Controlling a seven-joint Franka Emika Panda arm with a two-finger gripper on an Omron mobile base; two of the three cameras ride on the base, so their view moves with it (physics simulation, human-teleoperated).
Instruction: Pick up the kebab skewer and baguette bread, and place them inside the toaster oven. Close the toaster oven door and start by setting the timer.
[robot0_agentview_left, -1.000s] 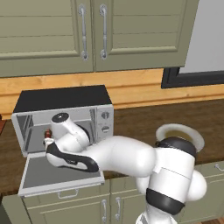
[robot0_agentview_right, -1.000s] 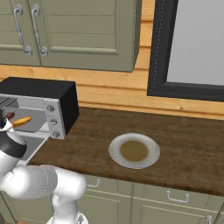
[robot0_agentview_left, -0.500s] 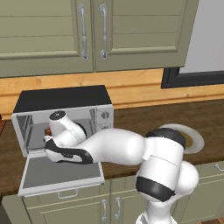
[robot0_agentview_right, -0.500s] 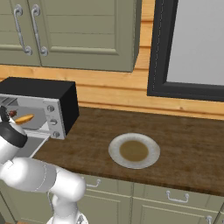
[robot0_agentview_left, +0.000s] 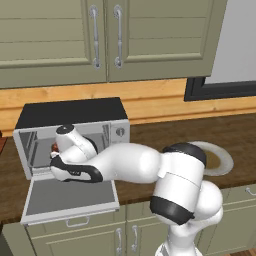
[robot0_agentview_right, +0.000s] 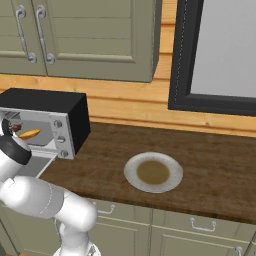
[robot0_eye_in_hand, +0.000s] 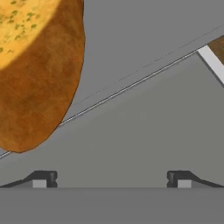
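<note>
Claw (robot0_eye_in_hand: 111, 178) stands spread wide and empty at the oven (robot0_agentview_left: 70, 132) mouth, its tips apart with bare grey floor between them. Left of it in the hand view, the baguette (robot0_eye_in_hand: 37, 70) looms close, lying inside the oven. The skewer (robot0_agentview_right: 16, 128) sits inside too, just beside the loaf. The door (robot0_agentview_left: 70, 200) hangs open, flat. Right along the counter (robot0_agentview_right: 210, 165) sits a plate (robot0_agentview_right: 153, 172).

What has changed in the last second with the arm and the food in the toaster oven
The arm's elbow has swung right and lifted, and the hand has moved a little further into the toaster oven. The gripper stays open and empty, with the baguette bread lying free inside. The toaster oven door still hangs open, and the plate has not moved.
</note>
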